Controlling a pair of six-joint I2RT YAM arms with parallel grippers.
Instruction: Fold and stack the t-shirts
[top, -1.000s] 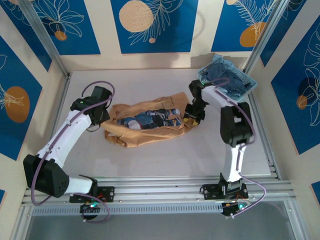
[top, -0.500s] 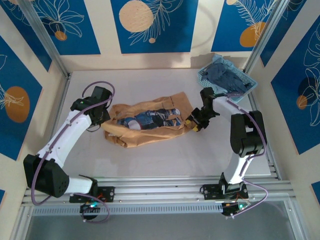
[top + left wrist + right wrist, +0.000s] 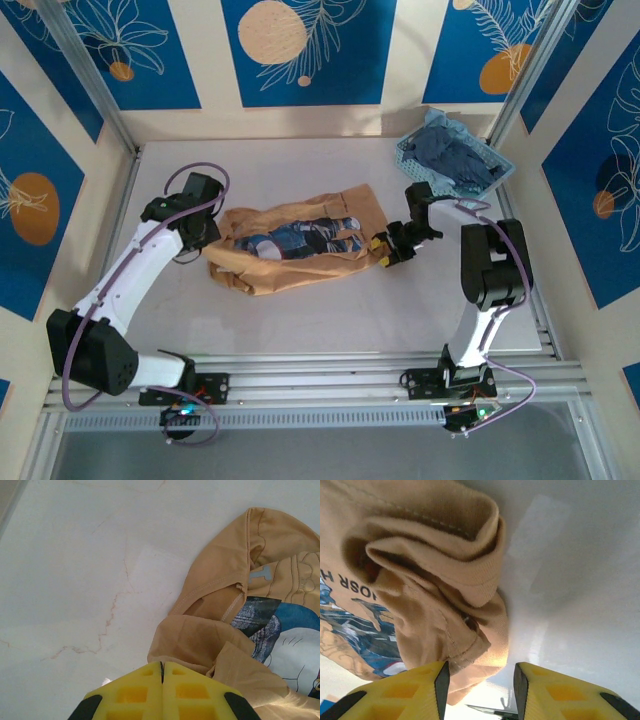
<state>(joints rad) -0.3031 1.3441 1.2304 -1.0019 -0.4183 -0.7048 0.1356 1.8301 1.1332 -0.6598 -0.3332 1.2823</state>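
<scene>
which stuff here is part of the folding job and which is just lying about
Job:
- tan-orange cloth t-shirt with blue cartoon print
- slate-blue cloth t-shirt, bunched up

Lying about:
- light blue plastic lattice basket holding it
- blue-and-cream patterned wall panels

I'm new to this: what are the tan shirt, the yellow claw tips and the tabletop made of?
Tan shirt: soft matte knit, probably cotton; stitched hems, limp wrinkles. Yellow pads: moulded plastic or rubber, square pockets. Tabletop: smooth, faintly veined, marble-look; possibly laminate.

- The tan-orange t-shirt [image 3: 420, 580] is cut off left of the right gripper [image 3: 481, 690].
- It also runs off-frame right of the left gripper [image 3: 162, 695].
- The slate-blue t-shirt [image 3: 450, 155], beyond the right gripper: shape too small to tell.
</scene>
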